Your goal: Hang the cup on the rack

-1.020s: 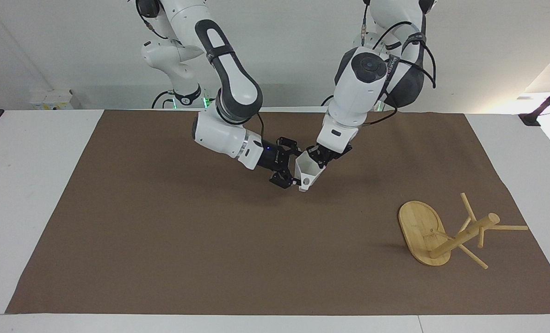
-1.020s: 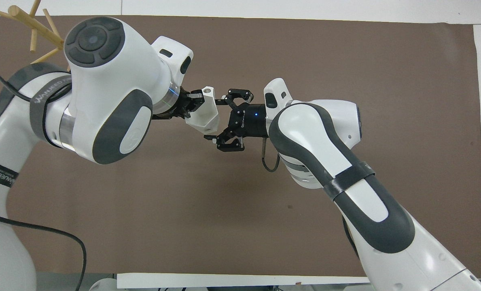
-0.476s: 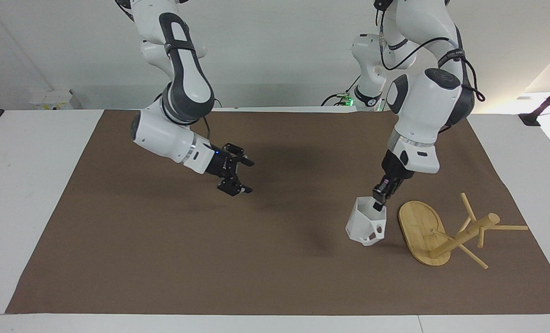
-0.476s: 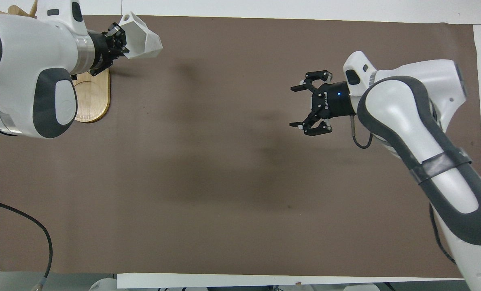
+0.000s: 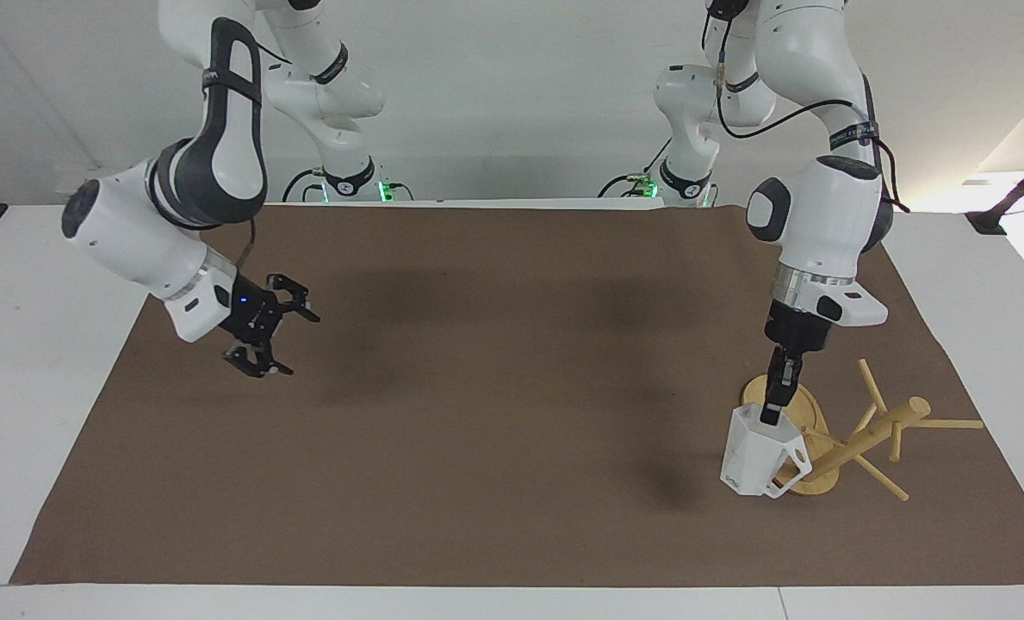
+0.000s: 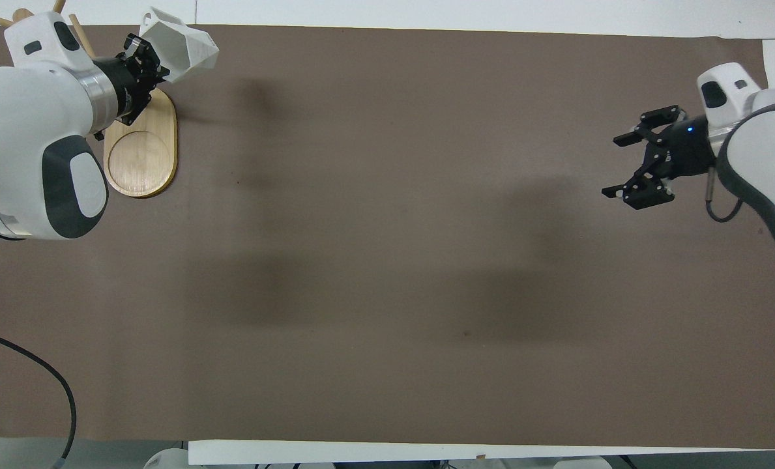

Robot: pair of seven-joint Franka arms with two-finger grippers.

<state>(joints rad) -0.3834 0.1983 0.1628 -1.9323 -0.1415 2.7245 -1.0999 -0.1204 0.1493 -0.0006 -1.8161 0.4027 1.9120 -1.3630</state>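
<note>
The white faceted cup (image 5: 757, 461) hangs from my left gripper (image 5: 772, 413), which is shut on its rim. The cup is tilted and held well above the edge of the rack's oval base, its cut-out handle turned toward the post. The bamboo rack (image 5: 873, 435) stands toward the left arm's end of the table, its thin pegs bare. In the overhead view the cup (image 6: 178, 45) and left gripper (image 6: 141, 58) are over the end of the rack's base (image 6: 141, 153) farther from the robots. My right gripper (image 5: 292, 344) is open and empty, in the air over the right arm's end of the mat (image 6: 612, 166).
A brown mat (image 5: 512, 430) covers most of the white table (image 5: 46, 387). Nothing else lies on it between the two arms.
My left gripper has carried the cup from the middle of the table to the rack's base at about the same height. My right gripper has drawn back toward its own end.
</note>
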